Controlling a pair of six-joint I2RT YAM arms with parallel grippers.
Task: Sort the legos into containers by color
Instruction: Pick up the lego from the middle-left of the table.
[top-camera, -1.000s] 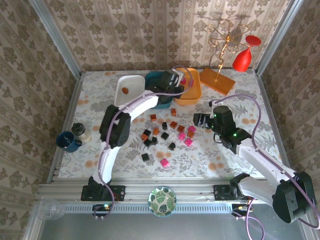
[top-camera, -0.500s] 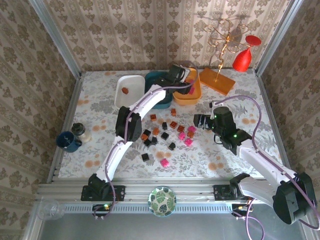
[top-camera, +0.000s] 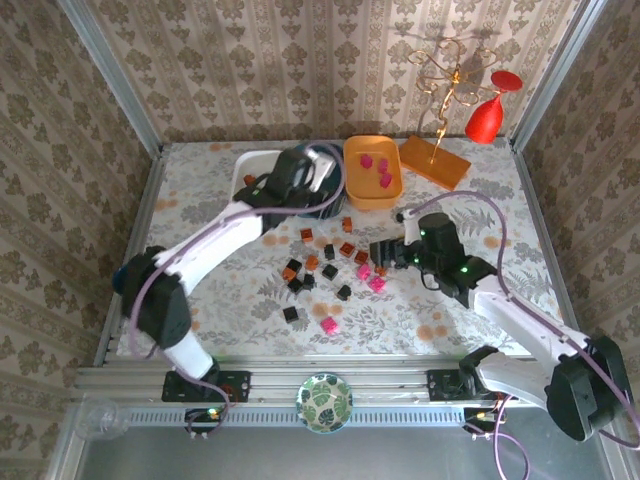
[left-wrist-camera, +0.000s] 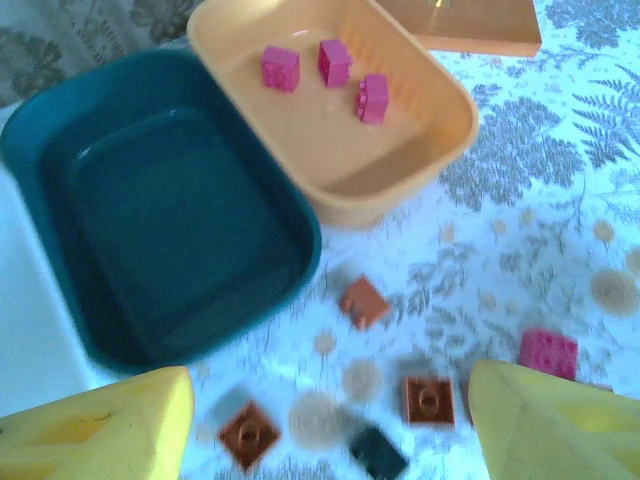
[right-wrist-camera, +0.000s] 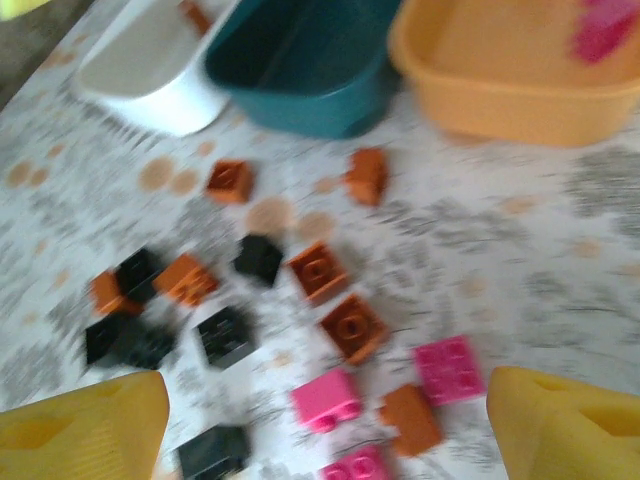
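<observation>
**Left wrist view.** Your left gripper (left-wrist-camera: 330, 415) stood with its yellow fingers (left-wrist-camera: 100, 425) spread wide, holding nothing. Just ahead of the jaws, loose legos (left-wrist-camera: 363, 300) lay on the floral table (left-wrist-camera: 560, 190): a black brick (left-wrist-camera: 375, 452), three brown-orange bricks (left-wrist-camera: 428, 398) and, close to the right finger, a single magenta brick (left-wrist-camera: 548, 352). Beyond these, ahead and left of the jaws, sat the dark teal tub (left-wrist-camera: 60, 170), with the white tub (left-wrist-camera: 25, 330) just beside its left wall. Farthest, ahead and slightly right, the orange tub (left-wrist-camera: 445, 125) held three magenta legos (left-wrist-camera: 335, 62). A flat orange board (left-wrist-camera: 460, 25) lay behind it.

**Right wrist view (blurred).** Your right gripper (right-wrist-camera: 325, 425) was also open and empty. Between its fingers (right-wrist-camera: 80, 430) lay pink bricks (right-wrist-camera: 327, 398) and a brown-orange one. Just ahead, black bricks (right-wrist-camera: 225, 335) mixed with further brown-orange pieces spread to the left. Far ahead, all three tubs stood in a row: white at left, carrying one brown-orange brick (right-wrist-camera: 195, 12), teal in the centre, orange at right.
</observation>
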